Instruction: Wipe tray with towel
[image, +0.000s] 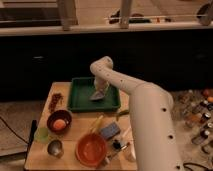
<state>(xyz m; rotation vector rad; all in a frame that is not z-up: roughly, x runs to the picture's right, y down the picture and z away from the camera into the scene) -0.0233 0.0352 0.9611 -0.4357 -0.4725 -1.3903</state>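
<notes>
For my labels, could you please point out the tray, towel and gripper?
tray (79, 96): camera view, bare floor at left.
towel (97, 96): camera view, its middle.
gripper (100, 89): camera view, its tip, at the towel in the tray.

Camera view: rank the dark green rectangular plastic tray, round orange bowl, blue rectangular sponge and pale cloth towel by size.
Dark green rectangular plastic tray
Round orange bowl
Blue rectangular sponge and pale cloth towel: alike, unranked
The gripper, over the tray, partly hides the towel.

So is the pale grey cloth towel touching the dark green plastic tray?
Cannot tell; camera view shows towel below the tool, over the tray, contact unclear.
</notes>
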